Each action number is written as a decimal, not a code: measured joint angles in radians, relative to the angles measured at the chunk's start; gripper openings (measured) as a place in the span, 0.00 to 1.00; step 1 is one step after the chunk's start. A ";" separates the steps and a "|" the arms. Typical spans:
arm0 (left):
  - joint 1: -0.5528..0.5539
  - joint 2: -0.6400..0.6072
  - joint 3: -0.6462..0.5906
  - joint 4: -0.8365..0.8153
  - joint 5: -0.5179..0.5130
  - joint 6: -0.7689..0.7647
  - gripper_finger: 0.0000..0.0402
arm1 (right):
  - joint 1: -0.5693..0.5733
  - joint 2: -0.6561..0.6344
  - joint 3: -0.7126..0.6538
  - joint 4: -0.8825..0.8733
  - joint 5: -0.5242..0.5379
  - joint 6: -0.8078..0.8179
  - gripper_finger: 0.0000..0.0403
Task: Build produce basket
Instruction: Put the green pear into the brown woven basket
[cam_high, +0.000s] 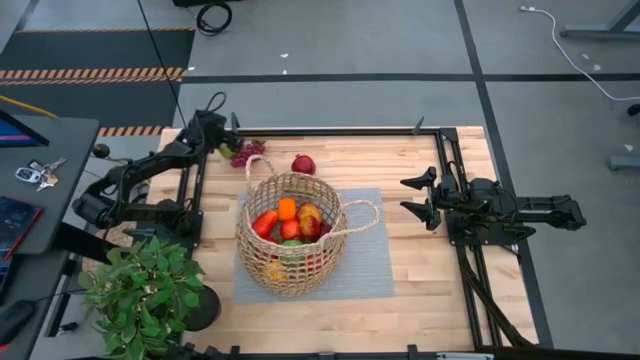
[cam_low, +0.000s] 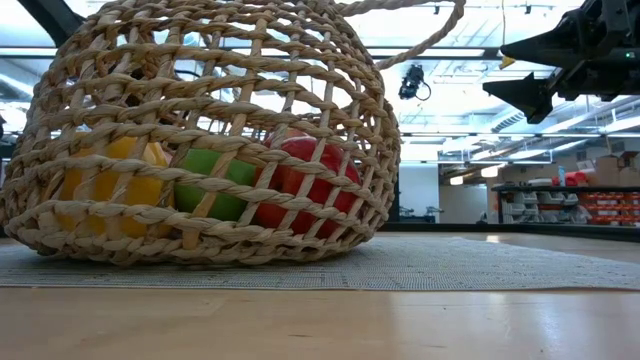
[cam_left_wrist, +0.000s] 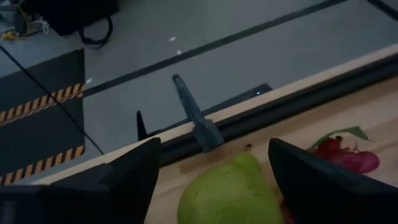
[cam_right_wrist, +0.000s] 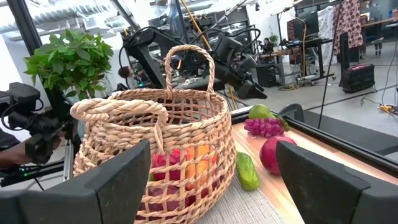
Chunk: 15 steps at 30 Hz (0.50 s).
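wooden table (cam_high: 420, 270) | my left gripper (cam_left_wrist: 211, 180) jaws apart, green pear (cam_left_wrist: 233, 196) below fingers, ungripped | step: picking pear | next: close, carry to basket (cam_high: 290, 235) | right gripper (cam_high: 420, 198) open, idle

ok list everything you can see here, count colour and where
basket: one, tan wicker, on the grey mat mid-table
produce in basket: several, red, orange, yellow, green; exact count hidden by the weave
pear: one, green, far left table edge, below the left fingers
grape bunch: one, purple, beside the pear
red fruit: one, dark red, behind the basket
cucumber: one, green, beside the basket
mat: one, grey, under the basket
potted plant: one, leafy green, near left corner
left gripper: open, above the pear
right gripper: open, waiting at the right side
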 joint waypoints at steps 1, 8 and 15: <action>-0.002 -0.001 -0.004 0.006 0.001 0.002 0.75 | 0.000 0.000 0.000 0.000 0.000 0.000 0.87; -0.003 0.001 0.002 0.005 0.001 0.056 0.75 | 0.000 0.000 0.000 0.000 0.000 0.000 0.87; -0.005 0.001 0.098 -0.144 0.003 0.069 0.74 | 0.000 0.000 0.000 0.000 0.000 0.000 0.87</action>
